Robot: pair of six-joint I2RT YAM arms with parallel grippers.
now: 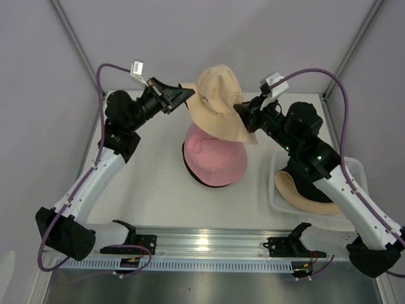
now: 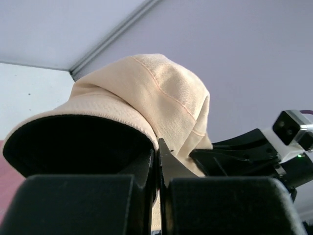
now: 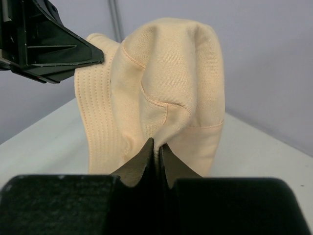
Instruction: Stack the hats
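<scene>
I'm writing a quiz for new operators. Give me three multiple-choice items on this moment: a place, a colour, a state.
1. Where is the beige hat? A under the pink hat; B in the air over the pink hat; C on an arm's base.
2. Colour of the hat edge beneath the pink hat? A black; B white; C green.
3. The left gripper is: A wide open; B shut on the beige hat's brim; C shut on the pink hat.
Answers: B, it hangs clear above; A, the black hat peeks out; B, its jaws pinch the brim.
</scene>
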